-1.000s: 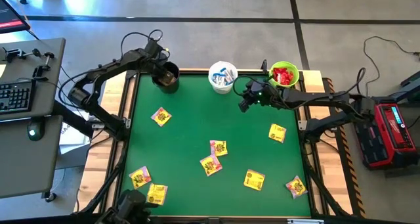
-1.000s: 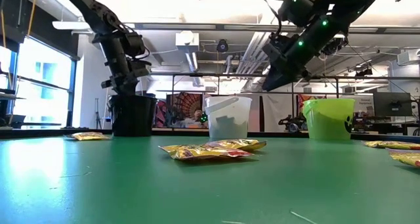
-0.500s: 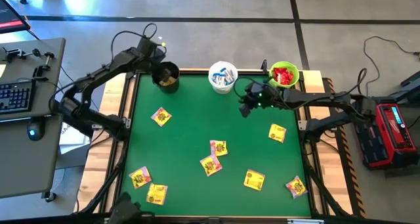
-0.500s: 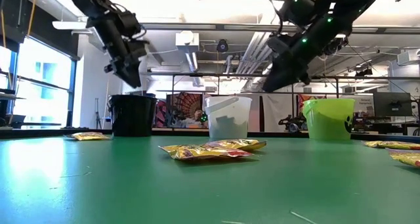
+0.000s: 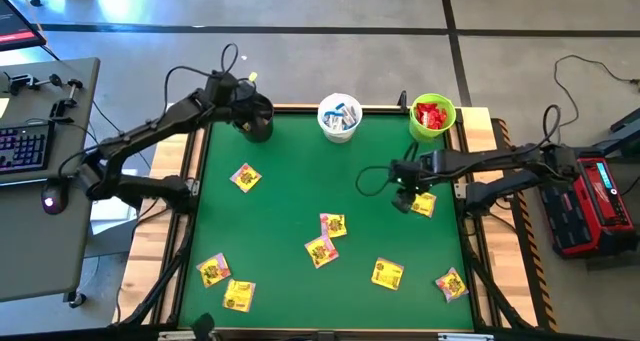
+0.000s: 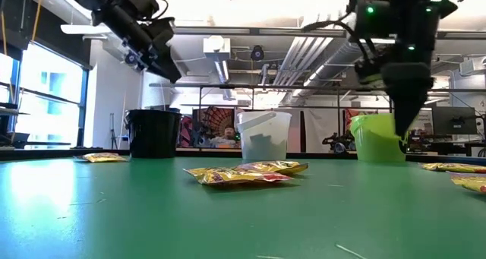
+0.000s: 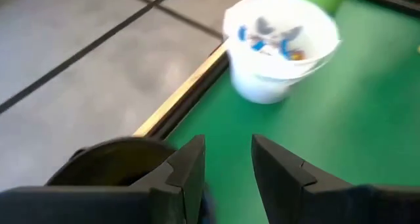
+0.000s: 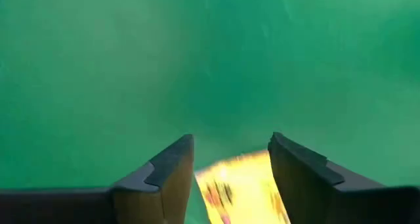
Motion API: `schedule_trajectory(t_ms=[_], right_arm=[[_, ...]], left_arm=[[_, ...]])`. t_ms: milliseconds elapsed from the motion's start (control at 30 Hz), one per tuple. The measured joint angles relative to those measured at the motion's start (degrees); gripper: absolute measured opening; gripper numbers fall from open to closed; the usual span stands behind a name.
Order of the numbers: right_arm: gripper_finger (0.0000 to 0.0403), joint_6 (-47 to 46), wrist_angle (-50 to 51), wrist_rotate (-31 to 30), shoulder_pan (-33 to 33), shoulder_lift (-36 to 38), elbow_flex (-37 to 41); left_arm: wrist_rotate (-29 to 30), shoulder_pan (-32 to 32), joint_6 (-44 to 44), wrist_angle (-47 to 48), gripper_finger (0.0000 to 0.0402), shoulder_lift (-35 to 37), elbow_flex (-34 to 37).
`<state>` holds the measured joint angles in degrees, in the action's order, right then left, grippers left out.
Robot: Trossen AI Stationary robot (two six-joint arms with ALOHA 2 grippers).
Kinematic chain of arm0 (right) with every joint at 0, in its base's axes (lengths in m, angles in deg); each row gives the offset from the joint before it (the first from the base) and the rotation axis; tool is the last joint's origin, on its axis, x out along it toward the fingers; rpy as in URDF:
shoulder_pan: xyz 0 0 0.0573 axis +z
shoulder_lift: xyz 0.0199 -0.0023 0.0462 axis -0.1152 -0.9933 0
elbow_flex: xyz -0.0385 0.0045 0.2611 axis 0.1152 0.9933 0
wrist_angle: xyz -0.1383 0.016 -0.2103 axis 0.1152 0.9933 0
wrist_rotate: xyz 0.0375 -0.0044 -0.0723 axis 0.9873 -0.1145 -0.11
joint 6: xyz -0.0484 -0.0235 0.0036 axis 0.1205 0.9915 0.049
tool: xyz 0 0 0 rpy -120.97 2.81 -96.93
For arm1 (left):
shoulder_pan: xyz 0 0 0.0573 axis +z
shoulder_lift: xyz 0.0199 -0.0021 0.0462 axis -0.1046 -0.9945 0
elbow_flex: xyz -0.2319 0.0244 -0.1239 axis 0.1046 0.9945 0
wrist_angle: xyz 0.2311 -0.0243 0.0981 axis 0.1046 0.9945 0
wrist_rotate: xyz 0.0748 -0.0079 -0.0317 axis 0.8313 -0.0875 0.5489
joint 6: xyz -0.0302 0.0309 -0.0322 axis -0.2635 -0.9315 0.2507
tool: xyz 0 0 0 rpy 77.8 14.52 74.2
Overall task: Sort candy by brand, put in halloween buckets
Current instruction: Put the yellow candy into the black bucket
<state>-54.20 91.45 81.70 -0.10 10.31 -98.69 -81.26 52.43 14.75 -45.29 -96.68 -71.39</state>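
Observation:
Three buckets stand along the table's far edge: black (image 5: 257,121), white (image 5: 339,118) holding white-and-blue candy, and lime green (image 5: 432,114) holding red candy. Several yellow candy packets lie flat on the green table top. My left gripper (image 7: 228,145) hangs open and empty above the black bucket (image 7: 108,161), slanting down. My right gripper (image 8: 231,148) points down, open, just above one yellow packet (image 8: 243,184) at the table's right (image 5: 425,204). Its fingers stand on either side of the packet's end without touching it.
Other yellow packets lie at the left (image 5: 245,177), in the middle (image 5: 332,225) (image 5: 320,250), and near the front edge (image 5: 387,273) (image 5: 451,283) (image 5: 213,270) (image 5: 238,295). A wooden rim (image 5: 195,151) borders the green top.
My left gripper has risen out of the black bucket and tipped toward level. My right gripper has swung from beside the green bucket toward the table's near right, tipped to point down, and now hangs over a yellow packet.

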Motion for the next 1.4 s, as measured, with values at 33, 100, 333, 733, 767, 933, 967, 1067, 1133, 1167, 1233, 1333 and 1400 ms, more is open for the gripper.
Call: schedule_trajectory(t_ms=[33,100,333,733,767,933,967,1067,1133,1167,1233,1333,1400], right_arm=[[0.0188,0.01,1.64,0.0,0.41,-0.06,0.09],[0.019,0.7,2.79,0.48,0.85,0.03,1.08],[0.019,3.55,0.21,2.49,0.67,-0.05,7.85],[0.0173,3.47,-1.83,4.42,0.65,-1.77,9.16],[0.0167,3.46,-2.07,4.64,0.65,-2.59,9.16],[0.0136,3.43,-4.21,5.73,0.63,-6.91,8.76],[0.0129,3.02,-4.23,5.85,0.67,-7.44,8.53],[0.0101,2.59,-3.68,6.08,0.76,-8.16,7.41],[0.0076,2.77,-3.54,5.93,0.78,-8.22,6.39],[0.006,3.08,-3.53,5.89,0.76,-8.22,5.68],[0.0027,4.2,-3.66,5.79,0.76,-8.2,4.42],[0.0007,5.25,-3.49,5.96,0.76,-8.2,2.67],[0.001,5.58,-3.61,6.94,0.71,-8.19,1.17]], left_arm=[[-0.01,-0.75,-0.02,-0.3,0.0117,0.37,0.31],[-0.04,-2.32,-0.02,-0.39,0.0117,0.52,0.35],[0.0,-6.1,-0.09,-0.29,0.0117,0.49,0.35],[0.07,-9.42,0.02,0.09,0.0117,0.49,0.35],[0.07,-9.56,0.02,0.22,0.0117,0.48,0.35],[0.26,-10.3,0.48,1.36,0.0117,0.47,0.35],[0.3,-10.47,0.5,1.53,0.0117,0.47,0.35],[0.31,-10.96,0.52,1.95,0.0117,0.47,0.35],[0.31,-11.4,0.92,2.05,0.0117,0.47,0.35],[0.32,-11.64,0.94,2.08,0.0117,0.47,0.35],[0.32,-12.25,0.94,2.15,0.0117,0.47,0.35],[0.31,-13.07,0.94,2.13,0.0117,0.47,0.35],[0.31,-13.56,0.94,2.13,0.0117,0.47,0.35]])
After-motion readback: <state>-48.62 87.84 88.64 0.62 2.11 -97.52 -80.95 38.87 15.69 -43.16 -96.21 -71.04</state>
